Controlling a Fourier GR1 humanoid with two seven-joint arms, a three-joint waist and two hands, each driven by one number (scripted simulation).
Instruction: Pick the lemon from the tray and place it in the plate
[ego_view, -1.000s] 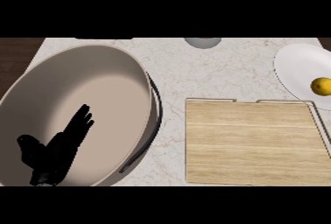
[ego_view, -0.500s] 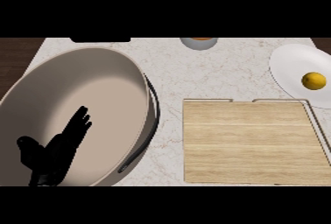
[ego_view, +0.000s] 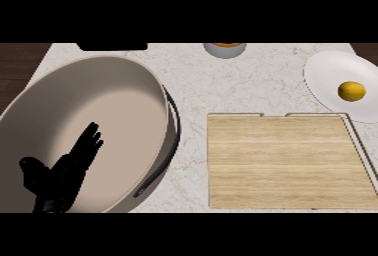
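Table (ego_view: 251, 80) space goes mostly to a beige oval basin (ego_view: 125, 90) and our wooden tray (ego_view: 284, 162); the white plate (ego_view: 328, 75) already holds the lemon (ego_view: 352, 91). Our left hand (ego_view: 63, 172) rests over the basin, fingers straight, holding nothing; the right hand is unseen. We judge placing done, with nothing left to carry.

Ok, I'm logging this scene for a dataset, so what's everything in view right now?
lemon: one, yellow, on the plate
plate: one, white, at the right edge
wooden tray: one, light wood, centre-right
large bowl: one, beige with a dark handle, left
small cup: one, grey, orange inside, top centre
dark object: one, black, top left, cannot tell what
counter: one, pale marble
left hand: one, black, open, over the bowl
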